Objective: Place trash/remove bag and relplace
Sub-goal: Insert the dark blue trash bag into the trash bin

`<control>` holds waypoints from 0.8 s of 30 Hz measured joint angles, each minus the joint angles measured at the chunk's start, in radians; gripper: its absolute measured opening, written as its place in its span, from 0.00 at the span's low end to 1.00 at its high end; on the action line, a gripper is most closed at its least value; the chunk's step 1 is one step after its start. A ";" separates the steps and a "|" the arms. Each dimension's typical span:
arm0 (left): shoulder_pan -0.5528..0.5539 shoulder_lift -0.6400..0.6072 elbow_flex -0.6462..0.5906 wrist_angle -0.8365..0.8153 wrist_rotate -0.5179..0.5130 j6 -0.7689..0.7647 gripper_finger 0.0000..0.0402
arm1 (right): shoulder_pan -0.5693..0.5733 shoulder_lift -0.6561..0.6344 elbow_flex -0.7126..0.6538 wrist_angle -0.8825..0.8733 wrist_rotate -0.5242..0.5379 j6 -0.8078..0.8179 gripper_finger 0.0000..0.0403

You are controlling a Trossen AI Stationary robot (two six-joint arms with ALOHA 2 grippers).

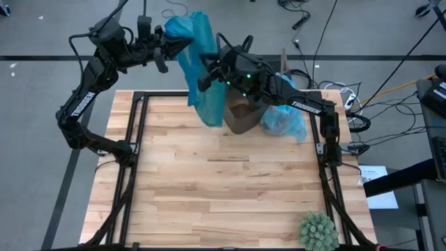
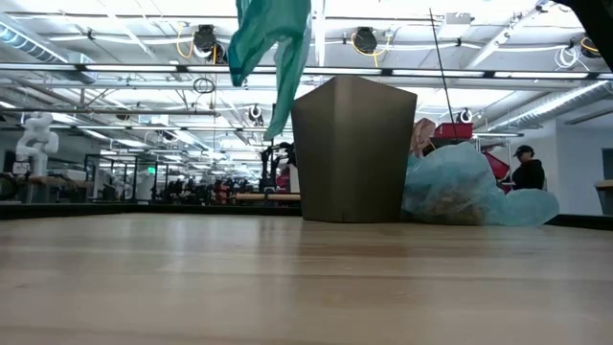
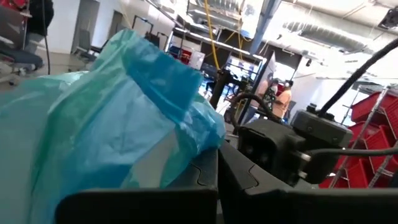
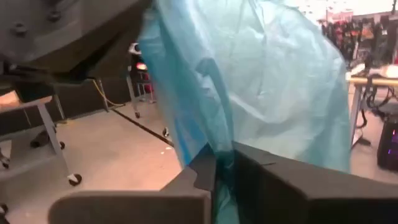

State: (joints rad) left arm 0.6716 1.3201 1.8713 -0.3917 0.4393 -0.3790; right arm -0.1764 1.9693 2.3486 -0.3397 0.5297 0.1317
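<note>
A dark tapered bin stands on its base at the table's far middle. Right of it the pale blue bag lies bulging on the table, and brownish shapes show dimly through its wall. The trash shows in no other way. A darker teal-green plastic bag hangs in the air left of the bin, its lower end clear of the table. My left gripper is shut on the top of it. My right gripper is shut on it lower down. My left gripper pinches the teal-green bag's bunched upper end between its two fingers. The fingers lie about level and come from the table's left. The bag hangs below them, lifted clear. My right gripper pinches a gathered fold of the teal-green bag between its two fingers, partway down its side. The fingers lie level and come from the table's right. The plastic hangs slack past them, clear of the table and the bin.
A spiky green ball sits at the near right corner. Black frame rails run along the table's left and right sides. Cables lie past the far right edge. The near half of the wooden top is bare.
</note>
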 joint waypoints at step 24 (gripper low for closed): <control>-0.040 0.037 -0.001 0.162 0.083 0.100 0.36 | -0.008 -0.197 0.001 0.074 0.051 -0.148 0.00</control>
State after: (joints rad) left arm 0.6312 1.3569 1.8702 -0.2293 0.5219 -0.2787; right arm -0.1841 1.7725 2.3497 -0.2654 0.5802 -0.0167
